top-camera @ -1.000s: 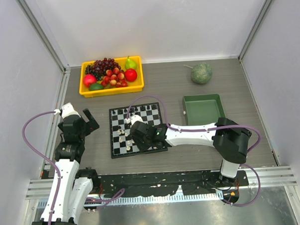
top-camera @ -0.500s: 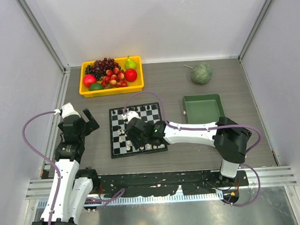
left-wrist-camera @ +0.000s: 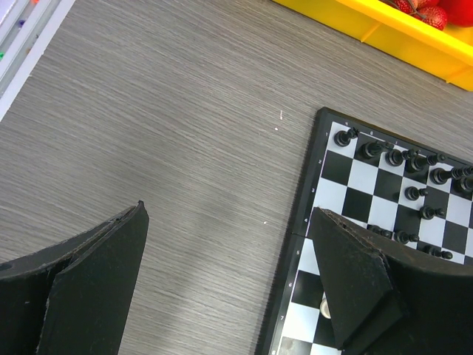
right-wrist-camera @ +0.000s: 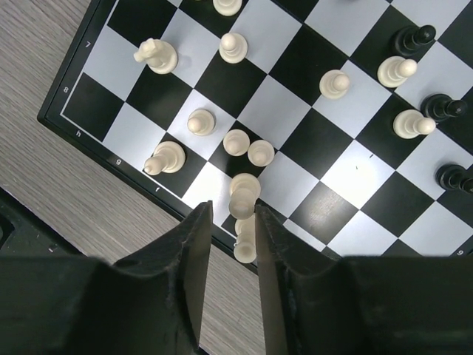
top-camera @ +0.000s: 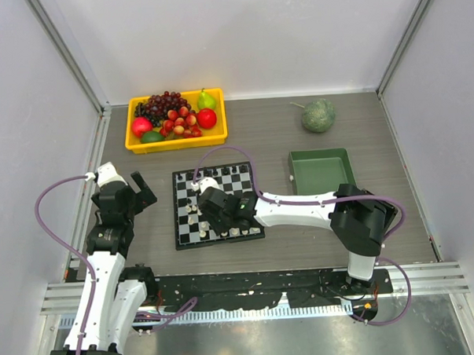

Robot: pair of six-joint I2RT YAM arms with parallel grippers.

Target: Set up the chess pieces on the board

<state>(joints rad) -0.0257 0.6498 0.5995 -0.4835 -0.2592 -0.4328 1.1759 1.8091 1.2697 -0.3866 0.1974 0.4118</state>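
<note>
The board (top-camera: pixel 222 195) lies at the table's middle, with black chess pieces (top-camera: pixel 221 173) along its far rows and cream-white chess pieces (top-camera: pixel 233 232) near its front edge. My right gripper (top-camera: pixel 210 210) hovers over the board's left part. In the right wrist view its jaws (right-wrist-camera: pixel 230 210) stand a little apart around a white piece (right-wrist-camera: pixel 245 242) at the board's edge; the piece lies against the right finger (right-wrist-camera: pixel 275 244), with a gap on the left. Another white piece (right-wrist-camera: pixel 244 194) stands at the fingertips. My left gripper (left-wrist-camera: pixel 229 214) is wide open and empty over bare table left of the board (left-wrist-camera: pixel 347 192).
A yellow fruit tray (top-camera: pixel 176 143) stands at the back left. A green tray (top-camera: pixel 321 152) sits right of the board, and a round green fruit (top-camera: pixel 318 115) lies behind it. Grey walls close in both sides.
My right gripper has moved left and slightly away across the board. The left arm has not moved.
</note>
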